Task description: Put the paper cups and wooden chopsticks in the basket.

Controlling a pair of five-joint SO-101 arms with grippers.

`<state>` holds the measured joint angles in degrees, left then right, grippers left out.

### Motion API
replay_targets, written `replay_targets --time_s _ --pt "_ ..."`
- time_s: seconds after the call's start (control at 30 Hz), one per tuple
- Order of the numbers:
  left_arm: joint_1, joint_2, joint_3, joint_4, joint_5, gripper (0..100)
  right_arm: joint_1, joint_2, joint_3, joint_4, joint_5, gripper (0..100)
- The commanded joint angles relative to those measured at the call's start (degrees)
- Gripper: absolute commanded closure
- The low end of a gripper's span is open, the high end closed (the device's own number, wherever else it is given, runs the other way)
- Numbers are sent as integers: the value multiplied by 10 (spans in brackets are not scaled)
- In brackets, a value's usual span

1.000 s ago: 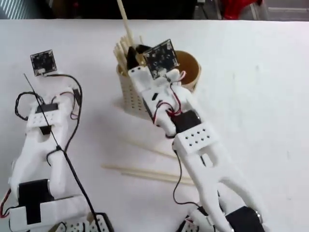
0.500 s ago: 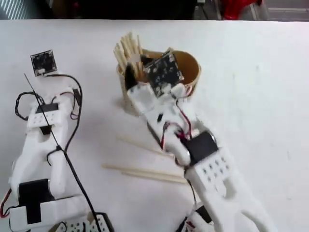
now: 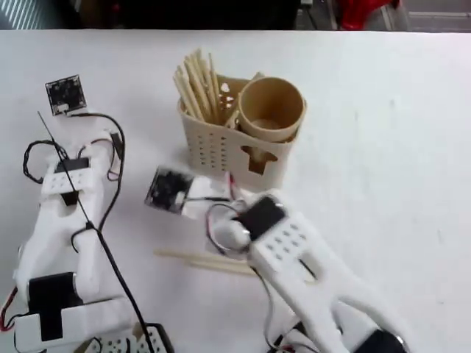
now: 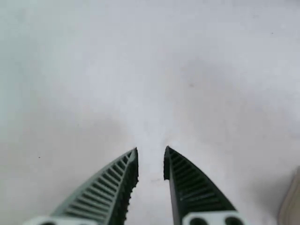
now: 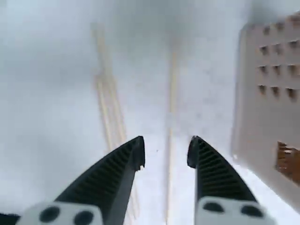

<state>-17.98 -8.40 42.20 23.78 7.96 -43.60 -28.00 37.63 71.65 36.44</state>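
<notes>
Wooden chopsticks point(image 3: 197, 82): a bunch upright in the basket point(image 3: 221, 151); loose ones point(image 3: 193, 259) toward the counter's point(image 3: 383, 162) near edge.
Cup point(image 3: 271, 109): in the basket, beside them.
Your right tool point(image 5: 165, 152): released, over a loose stick.
Your left tool point(image 4: 151, 161): parted, empty.

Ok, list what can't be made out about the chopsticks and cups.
Loose chopsticks on the table: their count; the right arm covers their ends in the high view, the right wrist view blurs them.
Paper cup in the basket: one or a nested stack; high view, its own wall hides that.
</notes>
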Motion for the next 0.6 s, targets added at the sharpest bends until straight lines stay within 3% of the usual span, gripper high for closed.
replay_targets --time_s 0.0,0.23,0.57 --pt "2 -3 -4 -11 -4 891 18 86 54 -124 25 837" --pt "2 -3 -4 -15 -4 891 78 224 54 -252 25 839" --pt "3 -3 -4 -13 -4 891 80 258 52 -254 40 865"
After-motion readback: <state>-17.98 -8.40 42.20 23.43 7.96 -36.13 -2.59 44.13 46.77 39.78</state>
